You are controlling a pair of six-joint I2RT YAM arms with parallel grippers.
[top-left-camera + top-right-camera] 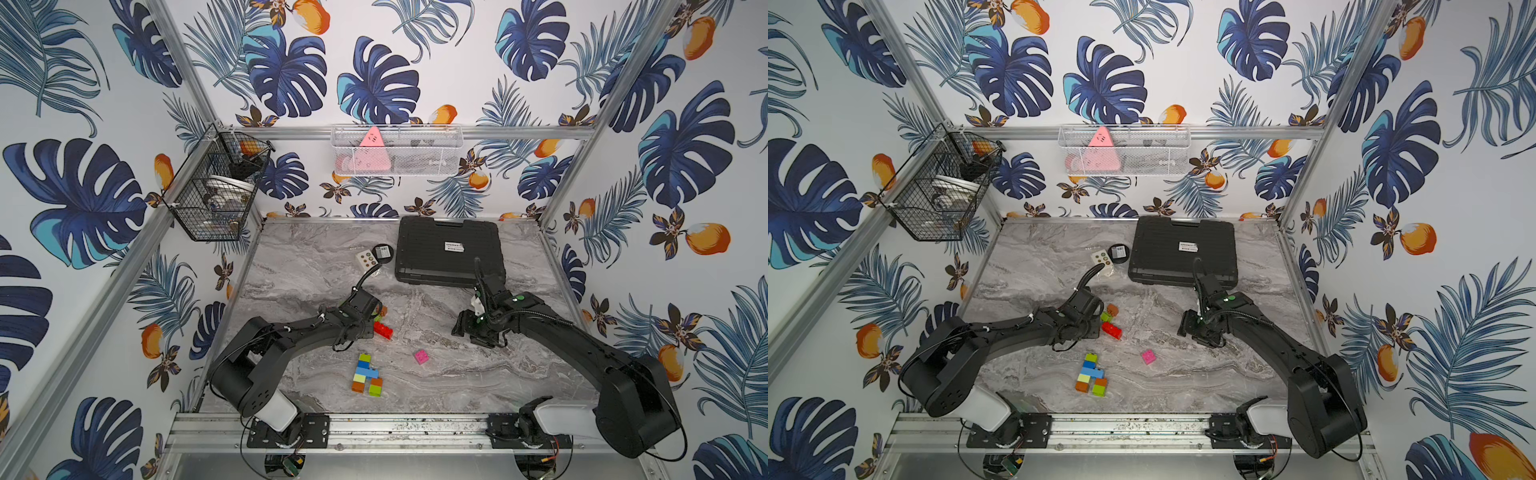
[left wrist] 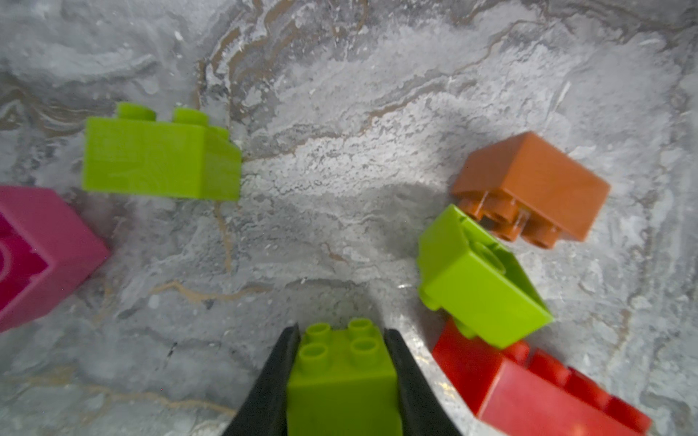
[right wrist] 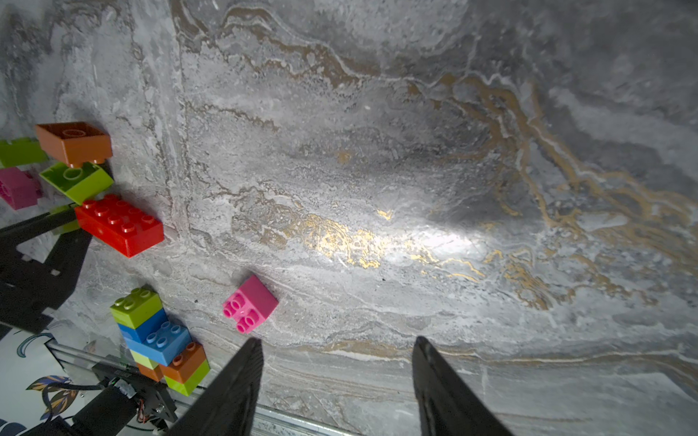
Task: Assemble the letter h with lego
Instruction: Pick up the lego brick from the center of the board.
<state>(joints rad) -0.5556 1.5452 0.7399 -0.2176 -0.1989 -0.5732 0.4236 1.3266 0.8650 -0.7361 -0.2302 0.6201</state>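
I see my left arm [image 1: 1017,328] stretched over the worktop [image 1: 1038,266], its wrist just beside a red brick [image 1: 1112,331], green brick [image 1: 1105,317] and orange brick [image 1: 1112,309]. A pink brick [image 1: 1148,356] lies alone, near the coloured stack [image 1: 1091,374] of bricks.

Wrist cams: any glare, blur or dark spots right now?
Right wrist view: bright glare patch on the marble table, edges dim. Left wrist view: gripped lime brick in the left gripper sharp, pink brick at the frame edge soft. Both top views: even light, no glare.

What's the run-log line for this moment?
left hand: shut on lime green plastic brick | right hand: open, empty | multicoloured brick stack: on marble table
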